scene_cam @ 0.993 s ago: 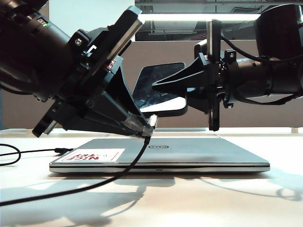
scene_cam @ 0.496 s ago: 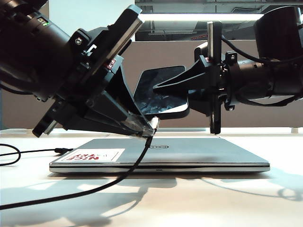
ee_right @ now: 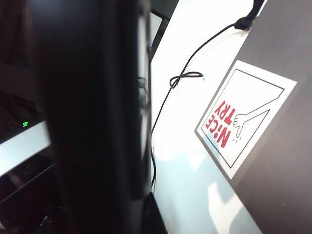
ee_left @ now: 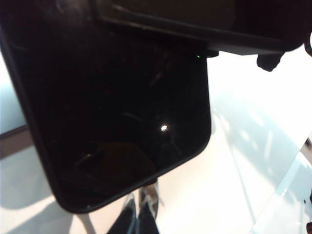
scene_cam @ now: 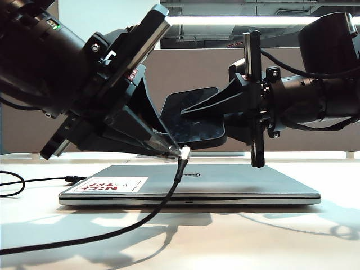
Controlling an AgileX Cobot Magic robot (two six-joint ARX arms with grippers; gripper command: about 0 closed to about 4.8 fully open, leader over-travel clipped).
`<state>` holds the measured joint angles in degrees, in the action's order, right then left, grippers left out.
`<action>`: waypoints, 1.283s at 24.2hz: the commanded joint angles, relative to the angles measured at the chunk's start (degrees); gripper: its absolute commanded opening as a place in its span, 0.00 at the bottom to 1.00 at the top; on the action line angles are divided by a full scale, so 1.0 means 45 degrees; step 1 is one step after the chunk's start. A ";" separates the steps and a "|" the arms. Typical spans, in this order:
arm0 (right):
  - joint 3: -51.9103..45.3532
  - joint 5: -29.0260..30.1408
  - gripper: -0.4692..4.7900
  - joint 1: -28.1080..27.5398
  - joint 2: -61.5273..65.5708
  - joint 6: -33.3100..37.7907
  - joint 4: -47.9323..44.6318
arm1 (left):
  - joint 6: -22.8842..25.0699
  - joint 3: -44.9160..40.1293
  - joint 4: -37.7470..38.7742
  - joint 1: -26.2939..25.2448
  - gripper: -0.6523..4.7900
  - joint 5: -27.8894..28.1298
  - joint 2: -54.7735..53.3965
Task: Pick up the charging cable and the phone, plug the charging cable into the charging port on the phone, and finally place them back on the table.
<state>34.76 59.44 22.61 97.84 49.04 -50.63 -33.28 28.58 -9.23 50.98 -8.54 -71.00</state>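
Left end effector point(scene_cam: 175, 148) grips cable point(scene_cam: 140, 216); right end effector point(scene_cam: 188, 108) (phone point(scene_cam: 188, 121)).

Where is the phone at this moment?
In the exterior view the phone is in mid-air at centre, tilted, gripped by the right gripper above the closed laptop, its lower edge near the cable plug held by the left gripper.

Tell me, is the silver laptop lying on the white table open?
No, the silver laptop lies flat on the white table with its lid closed.

My left gripper point(scene_cam: 181, 149) holds the charging cable point(scene_cam: 169, 191) above the laptop point(scene_cam: 225, 183), which lies on the table point(scene_cam: 225, 242). To its right, my right gripper point(scene_cam: 188, 109) holds the phone point(scene_cam: 188, 115), tilted, over the laptop.
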 commanded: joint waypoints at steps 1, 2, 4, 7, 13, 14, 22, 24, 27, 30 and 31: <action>0.0083 -0.0238 0.08 0.0019 -0.0126 0.0049 -0.0719 | -0.0034 0.0058 -0.0257 -0.0034 0.11 0.0092 0.0034; 0.0083 -0.0325 0.08 0.0019 -0.0126 0.0049 -0.0782 | -0.0034 0.0058 -0.0253 -0.0034 0.11 0.0092 0.0034; 0.0083 -0.0505 0.08 0.0019 -0.0126 0.0049 -0.0811 | -0.0039 0.0058 -0.0223 -0.0034 0.11 0.0092 0.0034; 0.0083 -0.0767 0.08 -0.0019 -0.0126 0.0049 -0.0811 | -0.0034 0.0058 -0.0121 -0.0034 0.11 0.0092 0.0039; 0.0087 -0.1044 0.08 -0.0044 -0.0126 0.0049 -0.0811 | 0.0073 0.0063 0.0121 -0.0034 0.29 0.0092 0.0296; 0.0097 -0.1078 0.08 -0.0044 -0.0126 0.0049 -0.0816 | 0.0068 0.0058 0.0151 -0.0034 0.29 0.0092 0.0345; 0.0505 -0.0879 0.08 -0.0039 -0.0131 0.0831 -0.0874 | 0.0083 0.0058 0.0146 0.0034 0.35 0.0087 0.0442; 0.0515 -0.0797 0.08 -0.0039 -0.0131 0.0981 -0.0806 | 0.0092 0.0058 0.0015 0.0112 0.35 0.0087 0.0432; 0.0515 -0.0602 0.08 -0.0039 -0.0131 0.1185 -0.0816 | 0.0102 0.0058 0.0005 0.0112 0.35 0.0092 0.0408; 0.0515 -0.0500 0.08 -0.0039 -0.0131 0.1443 -0.0850 | 0.0136 0.0053 0.0000 0.0112 0.35 0.0092 0.0393; 0.0515 -0.0505 0.08 -0.0039 -0.0131 0.1457 -0.0869 | 0.0287 0.0053 0.0000 0.0112 0.35 0.0092 0.0393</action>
<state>36.69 56.23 22.33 97.84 54.76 -52.38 -32.99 28.64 -8.36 51.44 -8.14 -69.25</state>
